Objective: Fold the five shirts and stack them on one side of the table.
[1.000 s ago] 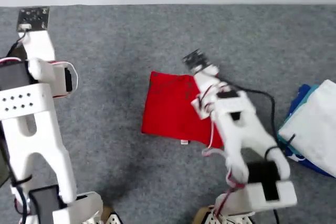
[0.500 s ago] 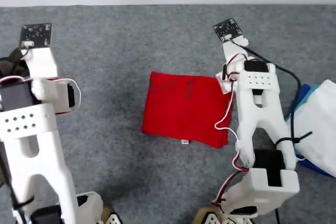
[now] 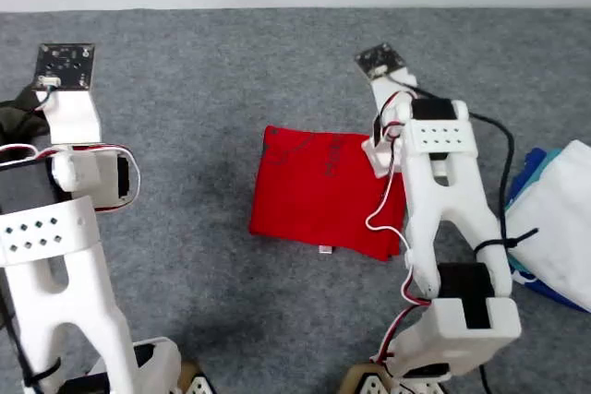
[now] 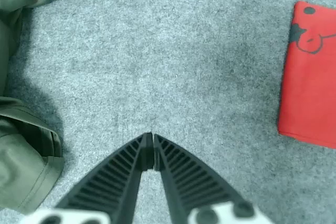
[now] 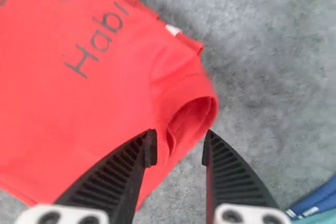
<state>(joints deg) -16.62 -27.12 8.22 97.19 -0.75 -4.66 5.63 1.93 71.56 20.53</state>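
**Red shirt** (image 3: 319,196): folded into a rectangle and lying flat mid-tabletop (image 3: 203,80). It is not yet stacked.

**Stack**: well apart from the red shirt, on its right-arm side at the tabletop's edge. A white shirt (image 3: 559,219) lies on top of a blue shirt (image 3: 528,173), with a teal edge between them. The number of layers cannot be told.

**Olive-green garment** (image 4: 23,166): well apart from the red shirt on the opposite side, crumpled and unfolded.

**Right gripper** (image 5: 178,142): at the red shirt's stack-side edge. Its fingers are spread to either side of a raised sleeve fold and grip nothing.

**Left gripper** (image 4: 153,142): over bare tabletop between the red shirt and the olive-green garment. Its fingers are pressed together and empty.

**Progress (judged)**: well past halfway. Left to do: move the red shirt to the stack, then fold and stack the olive-green garment.
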